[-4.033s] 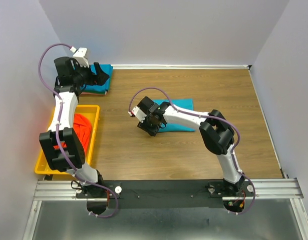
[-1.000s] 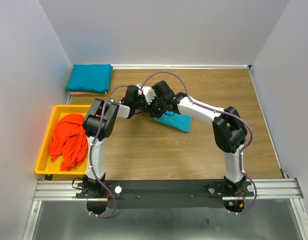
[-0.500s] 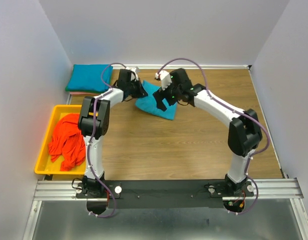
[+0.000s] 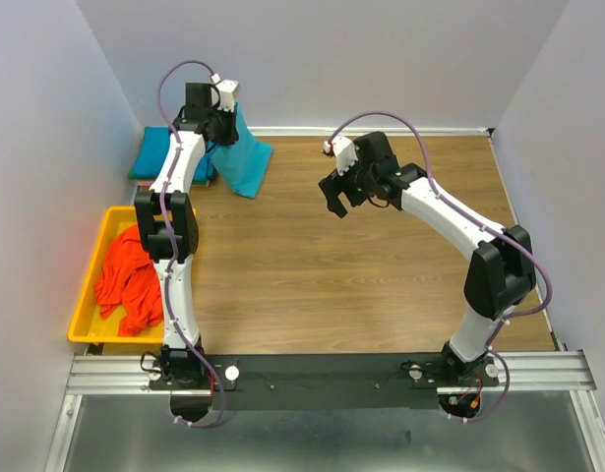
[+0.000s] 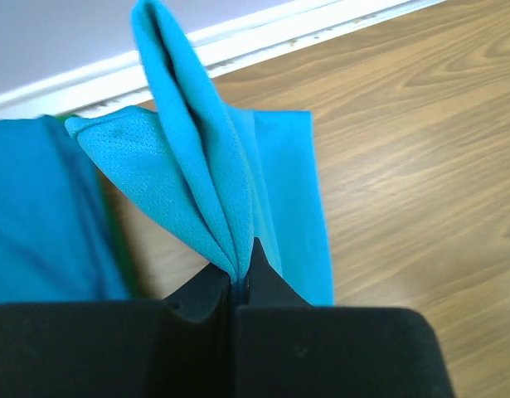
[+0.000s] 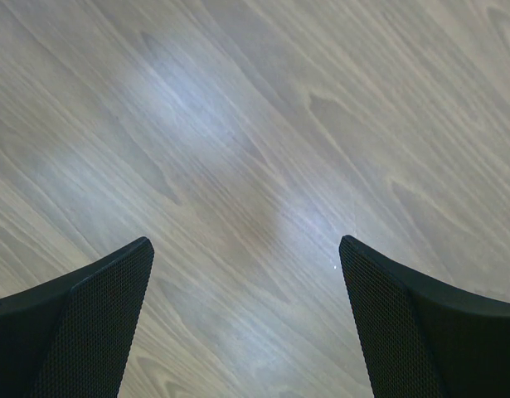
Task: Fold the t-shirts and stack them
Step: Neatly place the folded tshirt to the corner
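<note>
top external view: a folded teal shirt (image 4: 245, 162) is seen hanging from the left gripper (image 4: 215, 123), raised beyond the far end of the yellow tray (image 4: 113, 212), just beside the folded pile (image 4: 147, 159) that lies past that same end. whether its lower edge touches the table (image 4: 332, 295) cannot be told. from the left wrist, the jaws are shown pinched tight on a bunched edge of the cloth, with the layers fanning away from them. the right gripper (image 4: 335, 202) is spread wide and empty over bare wood, well off to the right of the tray. orange shirts (image 4: 130, 275) are heaped inside the tray, not yet folded. the cloth is judged light, soft and limp: it will sag, and its folds may slip open, so it is best taken at a folded edge through all layers, or at two corners. no brand, label or writing can be read anywhere.
</note>
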Available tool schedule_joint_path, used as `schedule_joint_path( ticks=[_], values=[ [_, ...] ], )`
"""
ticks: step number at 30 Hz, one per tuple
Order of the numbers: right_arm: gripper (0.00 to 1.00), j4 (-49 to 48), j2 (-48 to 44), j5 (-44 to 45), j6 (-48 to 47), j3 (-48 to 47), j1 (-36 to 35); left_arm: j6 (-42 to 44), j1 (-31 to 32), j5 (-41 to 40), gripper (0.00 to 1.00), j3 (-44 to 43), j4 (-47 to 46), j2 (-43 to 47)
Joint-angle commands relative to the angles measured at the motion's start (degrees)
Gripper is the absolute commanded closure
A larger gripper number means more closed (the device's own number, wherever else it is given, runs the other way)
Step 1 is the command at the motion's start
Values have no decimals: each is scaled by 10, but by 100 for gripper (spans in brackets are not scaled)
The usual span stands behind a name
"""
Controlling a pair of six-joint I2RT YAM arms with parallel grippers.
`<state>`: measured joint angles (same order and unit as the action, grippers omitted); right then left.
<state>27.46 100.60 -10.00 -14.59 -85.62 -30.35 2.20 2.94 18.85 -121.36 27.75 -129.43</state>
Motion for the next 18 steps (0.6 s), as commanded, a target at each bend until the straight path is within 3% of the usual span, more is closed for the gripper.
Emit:
schedule_joint_path(
  ticks=[1, 8, 18],
  values=[
    [0, 26, -22, 21, -13, 11, 3, 83, -16, -11, 100, -62, 78, -21],
    [0, 29, -27, 28, -20, 13, 3, 111, -25, -31, 100, -87, 86, -2],
    [0, 35, -35, 38, -29, 20, 3, 110, -64, 9, 100, -116, 71, 36]
  ],
)
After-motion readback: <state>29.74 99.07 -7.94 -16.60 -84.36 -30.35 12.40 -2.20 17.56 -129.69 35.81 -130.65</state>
